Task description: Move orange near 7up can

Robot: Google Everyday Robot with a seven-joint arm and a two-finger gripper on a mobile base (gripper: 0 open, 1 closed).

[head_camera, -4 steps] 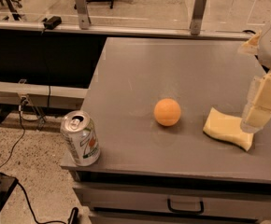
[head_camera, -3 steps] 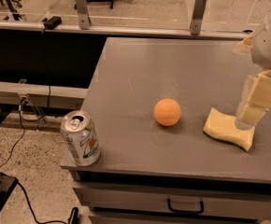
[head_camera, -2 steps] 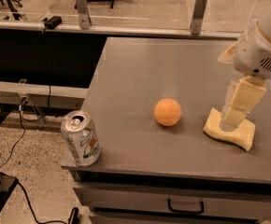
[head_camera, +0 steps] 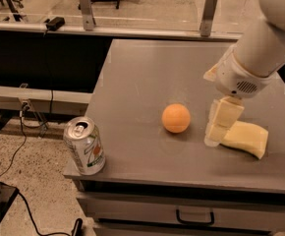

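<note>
The orange point(head_camera: 176, 118) sits near the middle of the grey table point(head_camera: 147, 82). The 7up can point(head_camera: 85, 145), silver-white with green lettering, stands upright at the table's front left corner, well left of the orange. My gripper point(head_camera: 217, 129) hangs from the white arm at the right, its tip close above the table just right of the orange and apart from it. It overlaps the left end of the pale yellow sponge point(head_camera: 245, 139).
The table's front edge runs just below the can, with a drawer handle point(head_camera: 195, 217) under it. A rail with metal posts point(head_camera: 209, 14) stands behind the table. Cables lie on the floor at the left.
My arm and gripper have moved left and down toward the orange, from the right edge to just beside the sponge's left end. The orange and can have not moved.
</note>
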